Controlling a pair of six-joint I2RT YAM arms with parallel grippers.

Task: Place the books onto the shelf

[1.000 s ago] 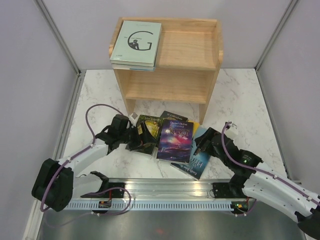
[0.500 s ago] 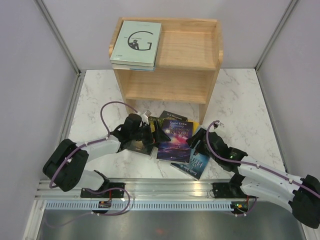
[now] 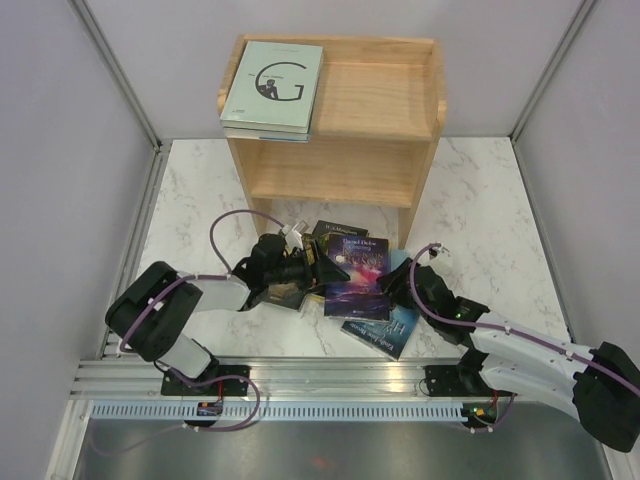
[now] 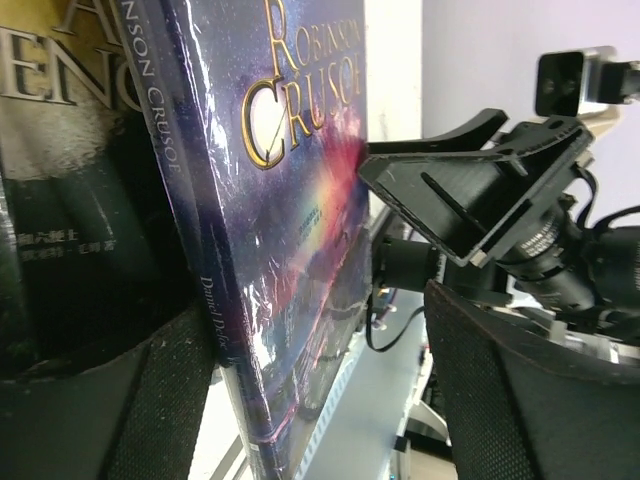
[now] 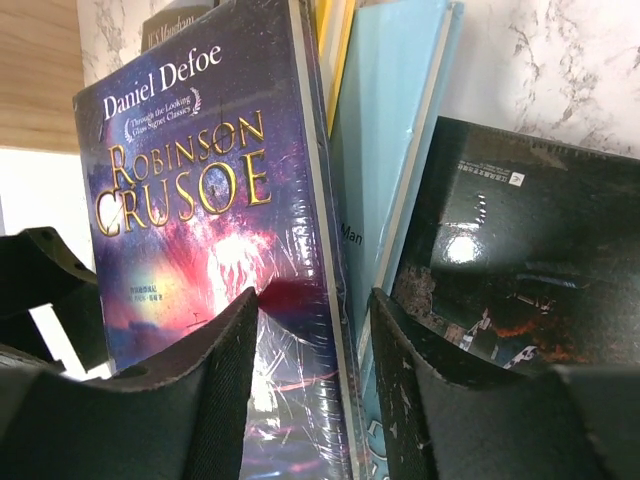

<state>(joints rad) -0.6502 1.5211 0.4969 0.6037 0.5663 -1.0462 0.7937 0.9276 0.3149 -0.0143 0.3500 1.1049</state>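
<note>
1. Shelf (image 3: 385,100): light wood, two tiers, standing at the far side of the marble table (image 3: 480,200).
2. Pale green "G" book (image 3: 273,85): lying flat on the left of the shelf's top board, on top of another book (image 3: 262,134) of which only the edge shows.
3. Purple book (image 3: 358,280), "Robinson Crusoe": on the table in front of the shelf, uppermost of a loose overlapping pile.
4. Rest of the pile: black book (image 3: 338,230) behind the purple one, dark green-gold book (image 3: 283,292) to its left, blue book (image 3: 385,330) at its near right, yellow book's edge (image 5: 335,40) under it.
5. Left gripper (image 3: 322,268): at the purple book's left edge, jaws apart and astride the spine; one finger (image 4: 150,400) is against the book, while the other (image 4: 520,400) stands off it.
6. Right gripper (image 3: 393,285): at the purple book's right edge, fingers (image 5: 170,400) either side of it. Whether they actually clamp the cover I cannot tell.
</note>
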